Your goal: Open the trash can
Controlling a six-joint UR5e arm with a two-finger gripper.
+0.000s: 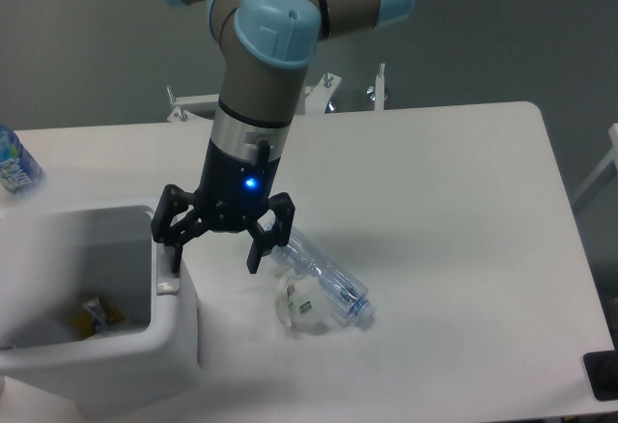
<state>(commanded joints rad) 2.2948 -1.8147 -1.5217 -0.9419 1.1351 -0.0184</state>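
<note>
While the black two-finger gripper (pixel 214 251) hangs with fingers spread over its right rim, the large boxy white plastic trash can (pixel 106 346) sits open at the white counter's (pixel 454 249) front-left; crushed clear plastic bottle (pixel 328 288) just right.

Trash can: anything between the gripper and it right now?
Nothing visible. The gripper is open, with one finger down at the right rim of the trash can, near its grey latch. The crushed bottle lies on the table to the can's right, out of the way.
</note>
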